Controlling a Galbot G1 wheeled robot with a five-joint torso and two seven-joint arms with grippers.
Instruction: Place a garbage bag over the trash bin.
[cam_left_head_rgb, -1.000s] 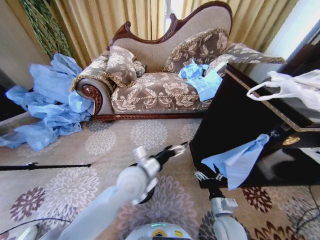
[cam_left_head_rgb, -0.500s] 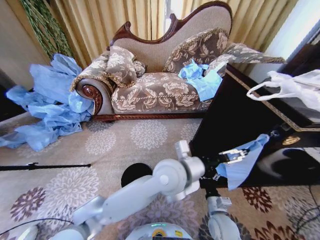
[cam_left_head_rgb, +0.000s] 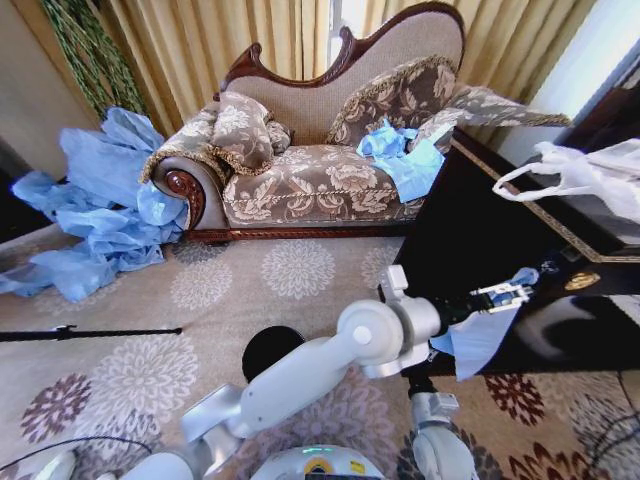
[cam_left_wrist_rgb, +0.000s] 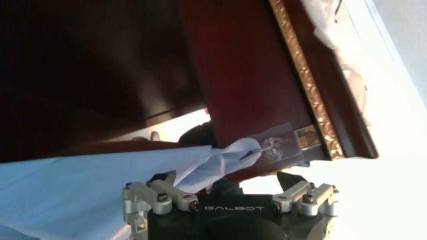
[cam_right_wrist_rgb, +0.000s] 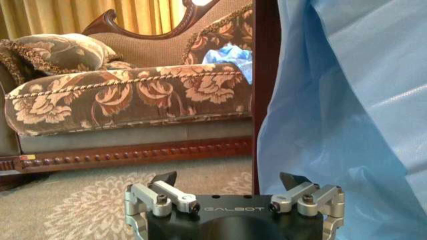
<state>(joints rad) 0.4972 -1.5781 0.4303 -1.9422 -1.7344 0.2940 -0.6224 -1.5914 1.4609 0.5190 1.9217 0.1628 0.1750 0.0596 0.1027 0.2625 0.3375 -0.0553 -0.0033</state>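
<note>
The light-blue garbage bag (cam_left_head_rgb: 478, 340) hangs by its bunched top from a knob on the dark cabinet's front. My left gripper (cam_left_head_rgb: 502, 296) reaches across to that top. In the left wrist view the left gripper (cam_left_wrist_rgb: 227, 181) is open, with the bag's twisted neck (cam_left_wrist_rgb: 217, 162) lying just ahead between its fingers. The small black trash bin (cam_left_head_rgb: 268, 349) stands on the carpet, partly behind my left arm. My right gripper (cam_right_wrist_rgb: 228, 179) is open and low beside the bag (cam_right_wrist_rgb: 347, 100), holding nothing.
The dark wooden cabinet (cam_left_head_rgb: 450, 230) fills the right side, with a white plastic bag (cam_left_head_rgb: 590, 175) on top. A patterned sofa (cam_left_head_rgb: 320, 170) with blue bags (cam_left_head_rgb: 400, 155) stands behind. A heap of blue bags (cam_left_head_rgb: 100, 210) lies left. A black pole (cam_left_head_rgb: 90, 333) lies on the carpet.
My left arm has swung right, from above the bin to the top of the hanging bag at the cabinet. The right arm and the bag have stayed in place.
</note>
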